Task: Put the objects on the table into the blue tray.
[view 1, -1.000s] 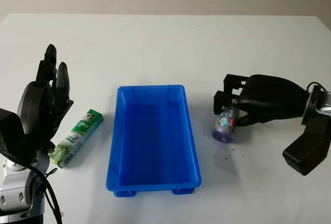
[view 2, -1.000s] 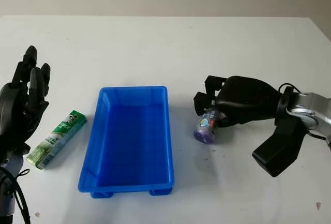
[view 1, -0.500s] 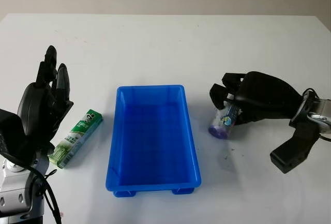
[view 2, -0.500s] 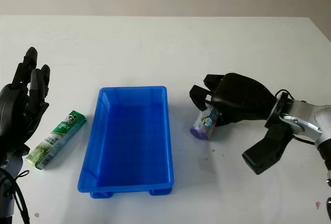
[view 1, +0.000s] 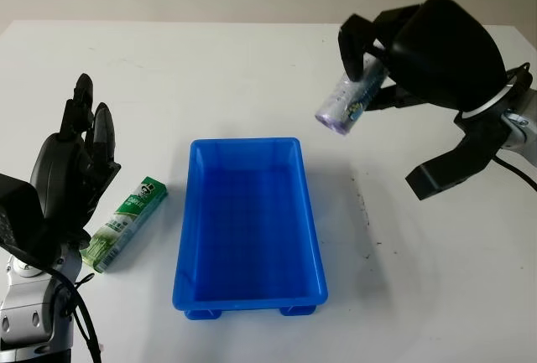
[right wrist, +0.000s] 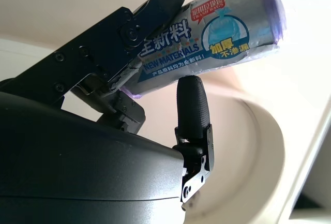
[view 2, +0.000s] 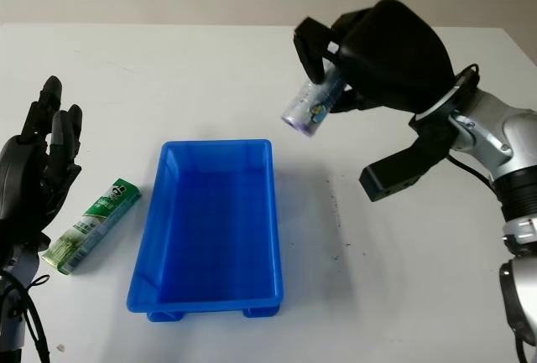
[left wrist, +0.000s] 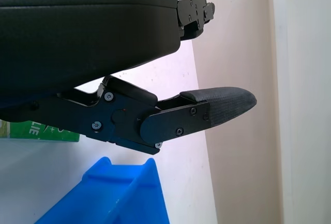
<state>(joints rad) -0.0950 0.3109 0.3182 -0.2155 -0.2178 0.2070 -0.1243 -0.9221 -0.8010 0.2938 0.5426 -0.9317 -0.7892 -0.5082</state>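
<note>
While the blue tray (view 1: 248, 222) holds nothing yet, the right hand (view 1: 419, 40) grips a roll of bags (view 1: 348, 99) in the air, just past the tray's 1 o'clock corner, tilted with its end down toward the tray. The green toothpaste box (view 1: 124, 223) lies on the table (view 1: 252, 78) at the tray's 9 o'clock, beside the open, empty left hand (view 1: 71, 170). Both objects remain to be placed.

A white counter (view 1: 252, 78) carries two things. A blue tray (view 1: 248, 222) sits near the middle toward the near edge. A green toothpaste box (view 1: 124, 223) lies flat just left of it, apart from the tray.
</note>
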